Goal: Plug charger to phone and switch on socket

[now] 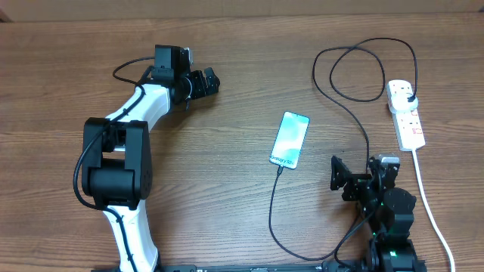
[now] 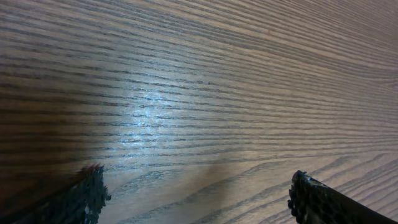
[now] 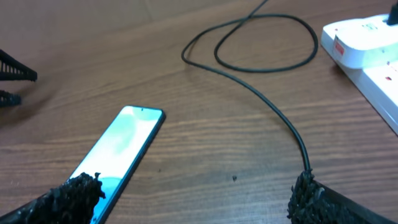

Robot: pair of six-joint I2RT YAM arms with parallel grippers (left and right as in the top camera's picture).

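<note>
Socket (image 1: 406,113) lies along the right edge of the desk (image 1: 227,189), its long axis running near to far. The adapter of the charger (image 1: 408,94) is seated at its far end, a red switch (image 3: 339,46) beside it. The cable's tip appears to meet the near end of the phone (image 1: 290,140), mid-desk. The right claw (image 3: 196,198), released and empty, sits near and left of the strip, far closer than the left claw (image 2: 198,198), also released, far left.

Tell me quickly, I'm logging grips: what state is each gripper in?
Left gripper: open, holding nothing.
Right gripper: open, holding nothing.
</note>
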